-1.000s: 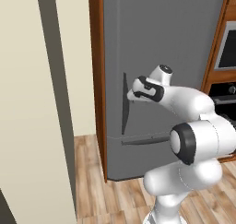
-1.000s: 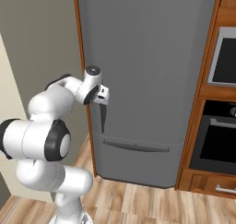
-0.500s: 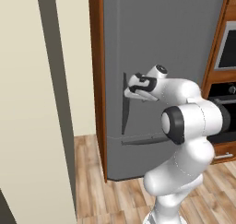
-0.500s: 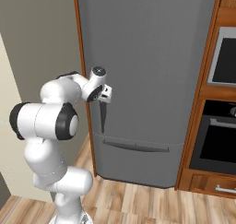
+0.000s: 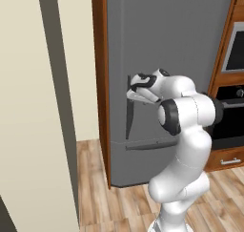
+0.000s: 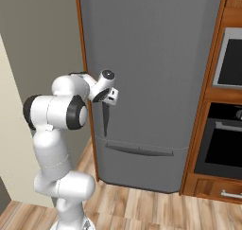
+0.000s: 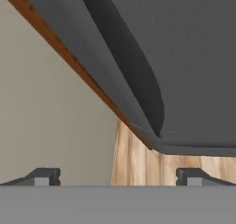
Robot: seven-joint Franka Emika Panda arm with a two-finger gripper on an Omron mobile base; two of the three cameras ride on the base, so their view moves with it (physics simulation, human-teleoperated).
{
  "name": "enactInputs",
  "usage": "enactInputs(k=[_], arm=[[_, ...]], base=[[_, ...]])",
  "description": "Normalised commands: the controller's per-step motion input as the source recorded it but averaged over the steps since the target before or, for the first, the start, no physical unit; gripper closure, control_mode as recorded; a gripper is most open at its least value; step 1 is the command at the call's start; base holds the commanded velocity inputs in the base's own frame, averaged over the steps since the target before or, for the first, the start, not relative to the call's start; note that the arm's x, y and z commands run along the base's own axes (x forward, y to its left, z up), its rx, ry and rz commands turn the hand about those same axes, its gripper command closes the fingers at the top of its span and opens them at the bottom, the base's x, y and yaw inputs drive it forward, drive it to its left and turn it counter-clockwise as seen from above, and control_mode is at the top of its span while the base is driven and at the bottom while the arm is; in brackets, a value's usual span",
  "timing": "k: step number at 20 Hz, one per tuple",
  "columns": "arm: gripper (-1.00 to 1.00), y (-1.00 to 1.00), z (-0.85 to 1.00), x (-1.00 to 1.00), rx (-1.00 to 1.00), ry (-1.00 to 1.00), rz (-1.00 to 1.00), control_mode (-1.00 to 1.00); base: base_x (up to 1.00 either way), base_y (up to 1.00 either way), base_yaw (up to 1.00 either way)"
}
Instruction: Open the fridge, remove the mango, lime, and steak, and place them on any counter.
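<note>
The tall grey fridge [image 5: 171, 45] [image 6: 156, 49] stands shut between reddish-brown wood panels [image 5: 100, 83]. Its slim dark vertical handle [image 5: 128, 112] [image 6: 105, 120] runs down near the door's left edge; in the hand view the handle [image 7: 133, 66] is a dark curved band close ahead. My gripper [image 5: 132, 86] [image 6: 110, 100] [image 7: 117, 178] is open at the handle's upper end, nothing between its fingertips [image 7: 44, 177]. The mango, lime and steak are hidden behind the shut door. The counter is out of view.
A black wall oven [image 5: 233, 116] [image 6: 222, 139] and a microwave [image 6: 231, 58] sit in wood cabinets right of the fridge. A beige wall [image 5: 28, 107] stands close on the left. Wooden floor [image 6: 142, 205] lies below, with a horizontal drawer handle [image 6: 139, 151] low on the fridge.
The arm has folded, its elbow swinging up and in front of the fridge, and the open hand has edged left onto the top of the handle.
</note>
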Motion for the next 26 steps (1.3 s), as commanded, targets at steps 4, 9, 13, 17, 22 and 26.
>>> enactInputs(k=[4,9,13,17,22,26], arm=[[-1.0,0.0,-0.28,0.43,0.06,-0.04,0.0,-1.0],[-1.0,0.0,-0.25,0.54,0.06,-0.03,0.0,-1.0],[-1.0,0.0,-0.27,0.45,0.03,0.0,0.0,-1.0],[-1.0,0.01,-0.29,0.44,0.04,-0.06,0.0,-1.0],[-1.0,0.04,-0.29,0.5,0.06,-0.08,0.0,-1.0],[-1.0,0.0,-0.3,0.54,0.05,-0.01,0.0,-1.0]], base=[[0.0,0.0,0.0],[0.0,0.0,0.0],[0.0,0.0,0.0],[0.0,0.0,0.0],[0.0,0.0,0.0],[0.0,0.0,0.0]])
